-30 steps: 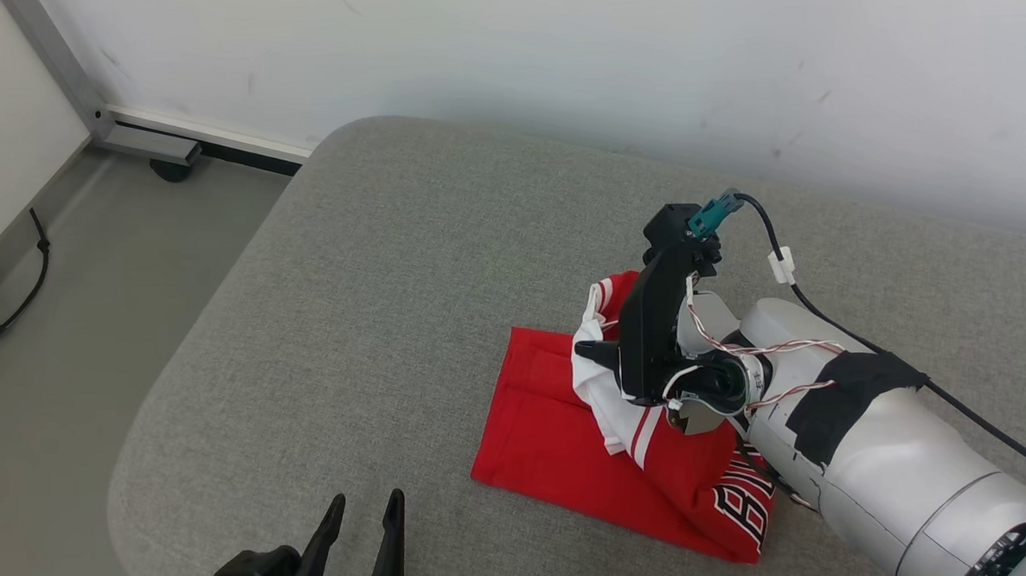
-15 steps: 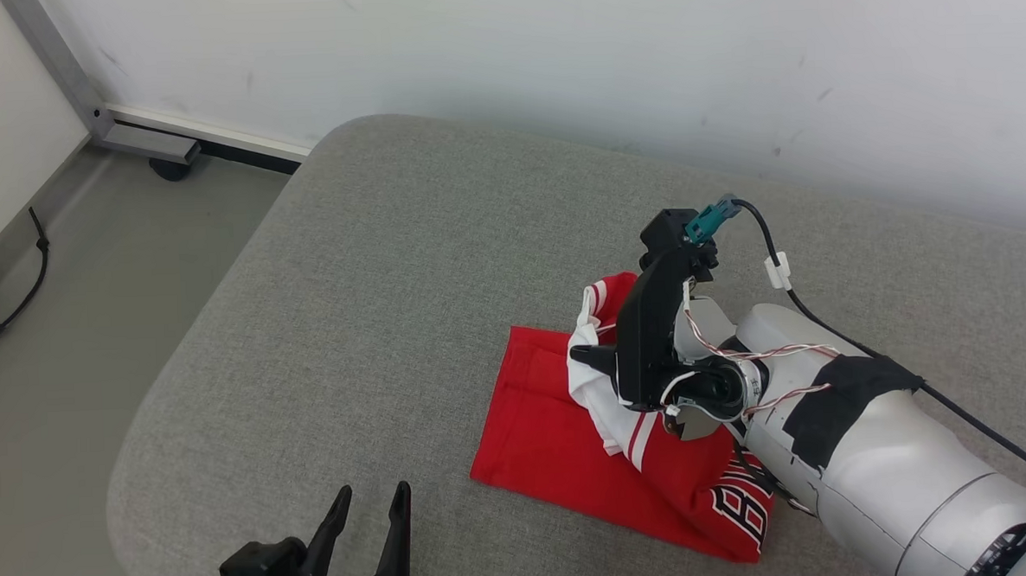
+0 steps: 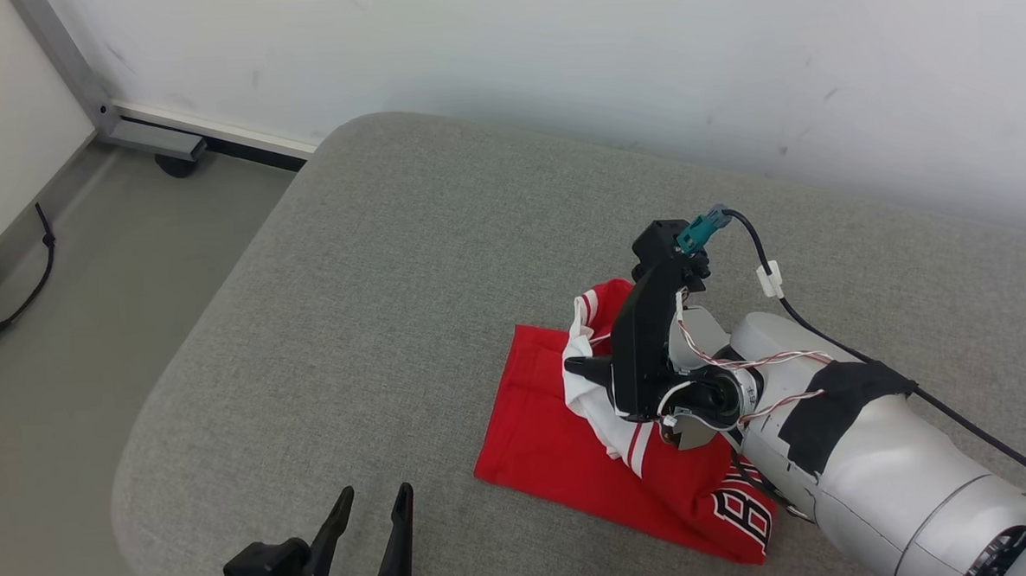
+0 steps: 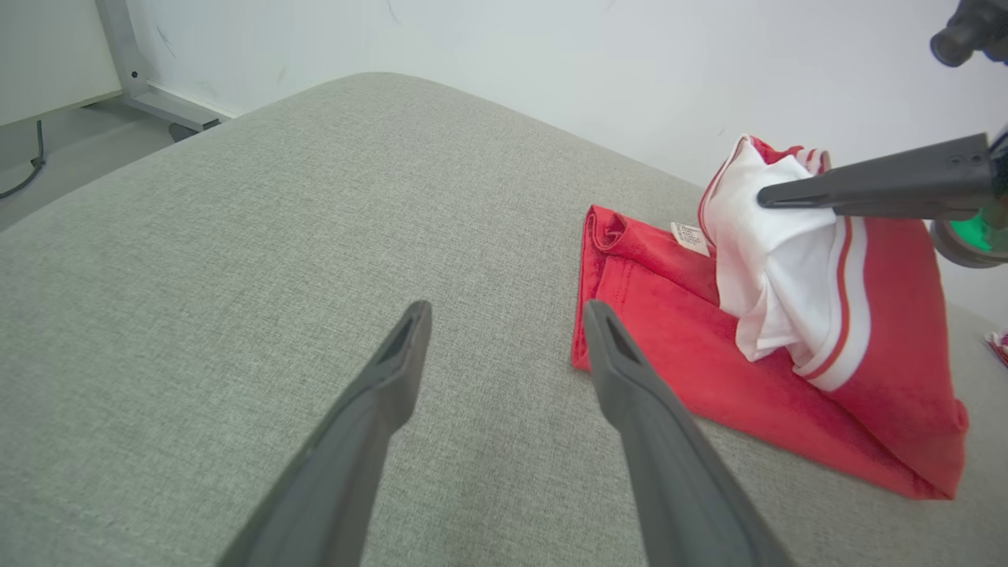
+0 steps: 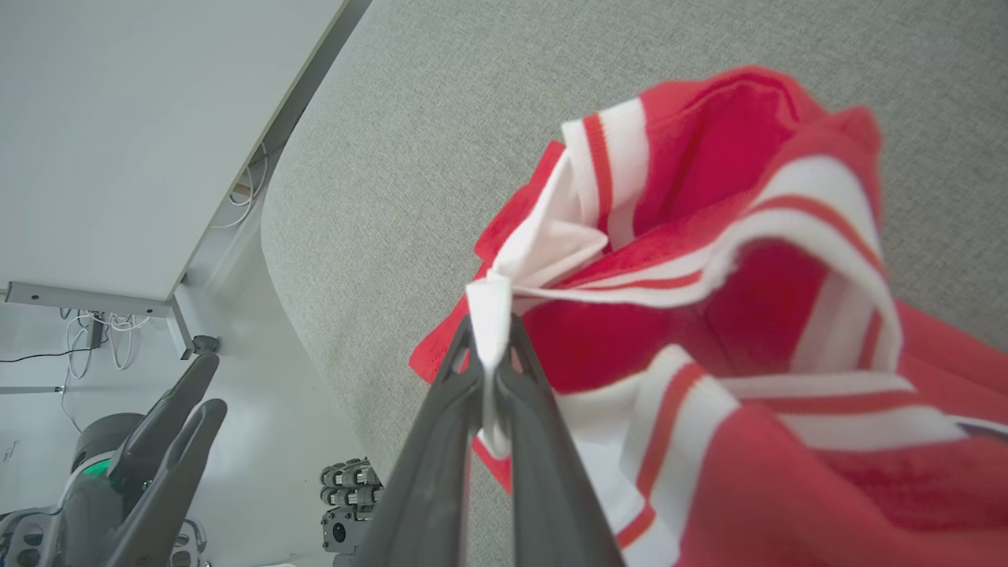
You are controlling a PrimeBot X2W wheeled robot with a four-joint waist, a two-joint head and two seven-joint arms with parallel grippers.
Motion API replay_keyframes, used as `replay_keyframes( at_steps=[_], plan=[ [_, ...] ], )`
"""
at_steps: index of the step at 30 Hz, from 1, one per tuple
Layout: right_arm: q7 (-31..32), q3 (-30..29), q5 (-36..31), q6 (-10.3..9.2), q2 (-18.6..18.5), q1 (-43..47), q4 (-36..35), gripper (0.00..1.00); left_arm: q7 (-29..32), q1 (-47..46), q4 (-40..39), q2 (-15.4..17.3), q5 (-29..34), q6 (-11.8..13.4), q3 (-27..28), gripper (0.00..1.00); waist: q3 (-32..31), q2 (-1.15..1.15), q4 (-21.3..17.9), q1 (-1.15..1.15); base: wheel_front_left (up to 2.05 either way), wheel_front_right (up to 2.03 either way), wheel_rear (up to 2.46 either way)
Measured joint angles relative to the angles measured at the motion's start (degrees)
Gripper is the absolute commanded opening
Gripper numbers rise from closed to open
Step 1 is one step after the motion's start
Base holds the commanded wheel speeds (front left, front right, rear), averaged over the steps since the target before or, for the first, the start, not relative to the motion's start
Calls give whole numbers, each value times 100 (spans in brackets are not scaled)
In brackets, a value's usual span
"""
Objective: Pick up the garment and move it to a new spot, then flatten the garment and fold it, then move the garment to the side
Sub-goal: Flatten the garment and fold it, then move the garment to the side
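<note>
The garment (image 3: 562, 429) is a red jersey with white and red striped trim, lying partly folded on the grey cushion (image 3: 392, 285). My right gripper (image 3: 579, 367) is shut on a white fold of it and holds that part lifted above the rest; the pinch shows clearly in the right wrist view (image 5: 490, 331). From the left wrist, the garment (image 4: 787, 339) lies to the right with the right gripper's fingers (image 4: 874, 187) reaching in. My left gripper (image 3: 374, 506) hovers open over bare cushion at the near left, its fingertips (image 4: 504, 319) just left of the garment's edge.
A white wall (image 3: 555, 52) runs behind the cushion. On the left the cushion's rounded edge drops to a grey floor (image 3: 88, 280) with a metal frame foot (image 3: 160, 147) and a black cable (image 3: 20, 292). Open cushion stretches left and behind the garment.
My right gripper has drawn the held white fold slightly left and toward me. The left gripper has barely moved. The head view has shifted a little.
</note>
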Motion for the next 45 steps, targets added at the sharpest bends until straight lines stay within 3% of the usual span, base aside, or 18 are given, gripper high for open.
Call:
replay_keyframes(
  at_steps=[1,2,3,13,19,25,34,45],
  plan=[
    [-7,14,12,0,0,-3,9,12,0,0,0,-1,0,0,2,100,2,0,3,0,0,0,0],
    [-10,35,21,0,0,-13,20,40,0,0,0,-1,0,1,7,100,4,0,6,0,0,0,0],
    [-45,40,22,1,0,-24,26,100,0,0,0,-1,0,1,12,100,4,0,8,0,0,0,0],
    [-406,-201,105,162,-14,-252,278,100,0,1,133,31,42,-55,9,100,-196,0,-70,0,0,0,0],
    [-839,-407,220,250,-415,-160,105,100,0,32,151,122,53,-107,-10,100,-366,0,-209,0,0,0,0],
    [-1233,-174,-132,250,-751,294,-177,100,-5,319,92,282,49,-93,119,100,-428,0,-475,0,0,0,0],
    [-1726,-180,-189,244,-1043,953,-381,100,-5,311,-66,238,52,-94,114,100,-347,0,-906,-1,0,0,0],
    [-1825,-286,-52,186,-1140,1351,-435,100,-5,104,-58,131,71,-108,19,100,-231,0,-915,0,0,0,0]
  ],
)
